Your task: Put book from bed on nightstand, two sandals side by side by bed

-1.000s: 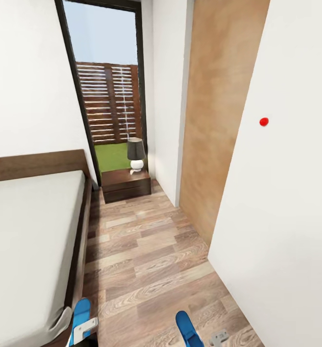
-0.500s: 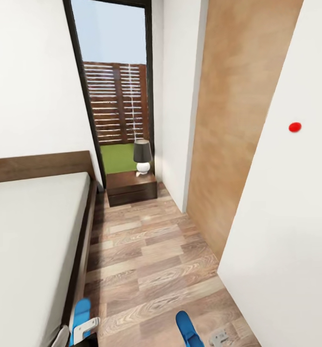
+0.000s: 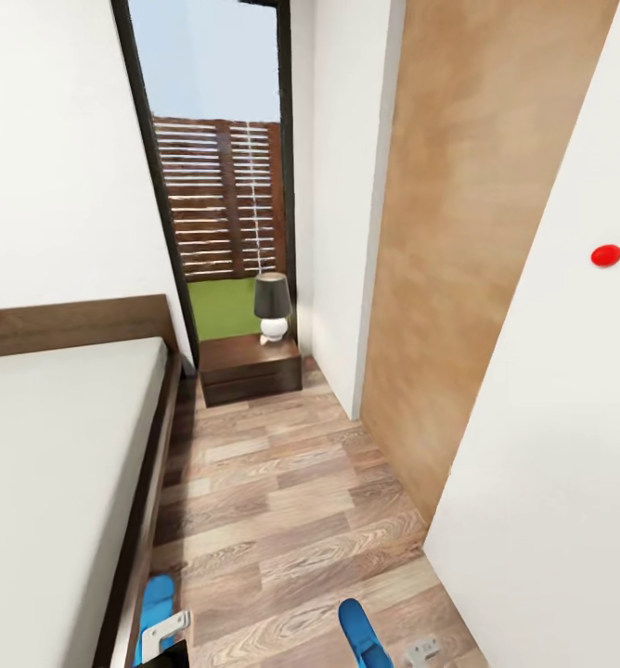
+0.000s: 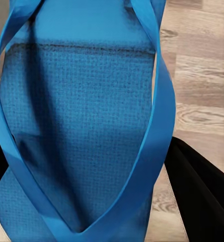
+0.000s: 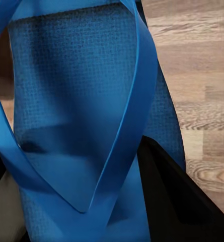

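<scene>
Shifted since the earlier frame: whole view swung, so camera moved; nightstand (image 3: 251,367) and lamp (image 3: 272,307) sit more central, red dot (image 3: 606,255) farther right. Blue sandals ride at the near edge, left sandal (image 3: 155,601) in the left gripper (image 3: 165,631), right sandal (image 3: 359,633) in the right gripper (image 3: 419,649), each clamped on. Probably light, floppy, textured; best pinched at sole edge. Bed (image 3: 59,464) lies left. Book unseen.
</scene>
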`<state>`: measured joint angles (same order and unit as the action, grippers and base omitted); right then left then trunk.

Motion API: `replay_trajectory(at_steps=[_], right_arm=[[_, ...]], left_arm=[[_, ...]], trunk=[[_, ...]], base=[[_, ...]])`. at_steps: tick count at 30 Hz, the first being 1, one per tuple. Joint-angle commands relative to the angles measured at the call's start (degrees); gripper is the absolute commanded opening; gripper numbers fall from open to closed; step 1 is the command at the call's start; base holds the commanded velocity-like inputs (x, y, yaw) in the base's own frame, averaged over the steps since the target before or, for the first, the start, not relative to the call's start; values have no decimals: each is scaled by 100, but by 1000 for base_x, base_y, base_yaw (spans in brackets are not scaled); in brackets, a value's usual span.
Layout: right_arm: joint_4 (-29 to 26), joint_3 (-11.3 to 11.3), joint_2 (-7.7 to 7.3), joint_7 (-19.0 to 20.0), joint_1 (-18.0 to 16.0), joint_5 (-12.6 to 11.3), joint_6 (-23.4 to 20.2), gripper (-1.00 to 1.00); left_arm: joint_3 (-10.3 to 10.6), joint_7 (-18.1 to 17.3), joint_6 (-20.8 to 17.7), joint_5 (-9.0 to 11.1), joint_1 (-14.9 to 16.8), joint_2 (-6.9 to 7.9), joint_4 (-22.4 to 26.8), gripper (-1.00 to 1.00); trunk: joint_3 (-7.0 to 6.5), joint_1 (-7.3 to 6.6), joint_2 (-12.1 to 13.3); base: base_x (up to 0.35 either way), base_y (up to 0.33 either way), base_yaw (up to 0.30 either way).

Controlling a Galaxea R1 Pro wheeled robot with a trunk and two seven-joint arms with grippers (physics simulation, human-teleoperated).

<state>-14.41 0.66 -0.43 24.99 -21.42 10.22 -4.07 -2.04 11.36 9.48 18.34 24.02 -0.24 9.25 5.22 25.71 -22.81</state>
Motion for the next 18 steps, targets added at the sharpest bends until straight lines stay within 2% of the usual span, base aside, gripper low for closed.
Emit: replay_trajectory(at_steps=[1, 8, 18], right_arm=[[-17, 13, -1, 24, -2, 6, -46, -100], [-11, 12, -1, 24, 0, 6, -44, -100], [-9, 13, -1, 24, -1, 6, -43, -100]], left_arm=[[-16, 6, 18, 3, 6, -3, -2, -100], [-16, 6, 18, 3, 3, -2, -2, -100], [-16, 6, 18, 3, 4, -2, -2, -100]], trunk=[[12, 7, -10], [12, 7, -10], [12, 7, -10]], base=[[305, -8, 81], [308, -3, 137], [309, 0, 32]])
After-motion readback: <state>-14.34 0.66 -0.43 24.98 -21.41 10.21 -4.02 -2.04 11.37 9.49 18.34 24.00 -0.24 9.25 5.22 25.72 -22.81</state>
